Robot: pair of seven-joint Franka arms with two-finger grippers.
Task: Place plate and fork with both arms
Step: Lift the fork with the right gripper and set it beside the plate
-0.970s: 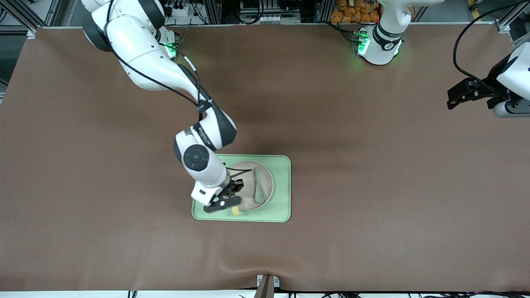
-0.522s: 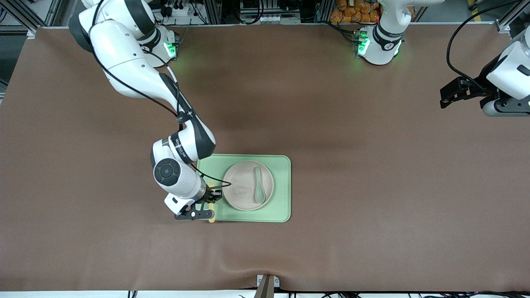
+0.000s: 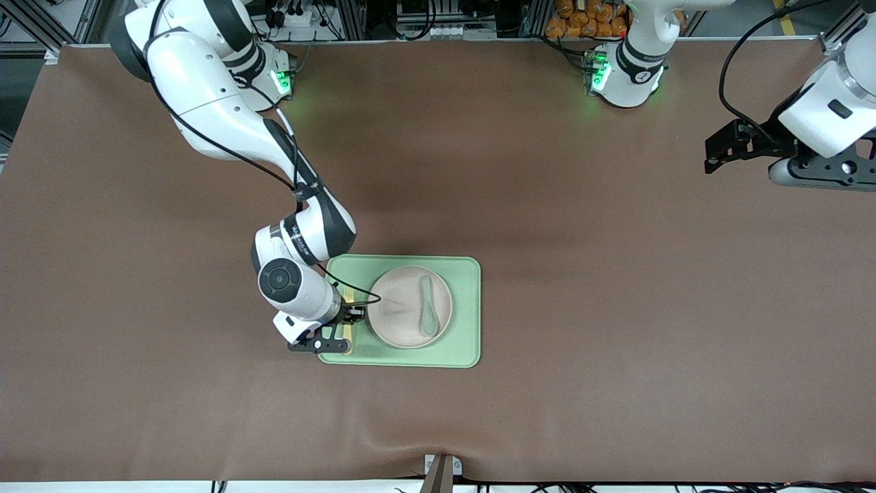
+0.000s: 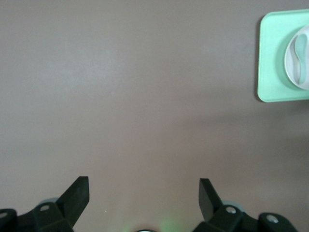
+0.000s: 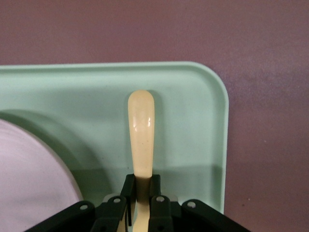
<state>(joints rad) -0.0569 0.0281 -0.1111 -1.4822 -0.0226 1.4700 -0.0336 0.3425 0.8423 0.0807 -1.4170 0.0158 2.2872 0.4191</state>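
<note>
The pale beige plate (image 3: 397,316) lies on the light-green tray (image 3: 467,322) with a grey-green spoon (image 3: 428,309) in it. My right gripper (image 3: 345,318) is shut on the pale-yellow fork (image 3: 348,297) and holds it low over the tray's strip beside the plate, toward the right arm's end. In the right wrist view the fingers (image 5: 128,186) pinch the fork's handle (image 5: 141,125) over the tray (image 5: 193,121), with the plate's rim (image 5: 29,174) beside it. I cannot tell if the fork touches the tray. My left gripper (image 3: 725,145) is open and empty (image 4: 144,186), waiting over bare table.
The brown mat (image 3: 616,308) covers the table. The left wrist view shows a corner of the tray (image 4: 270,58) with the plate (image 4: 289,60) and the spoon (image 4: 300,63). The arm bases (image 3: 626,68) stand along the table edge farthest from the front camera.
My right gripper carried the fork from over the plate's edge toward the right arm's end, then settled over the tray strip beside the plate. The left arm shifted slightly.
</note>
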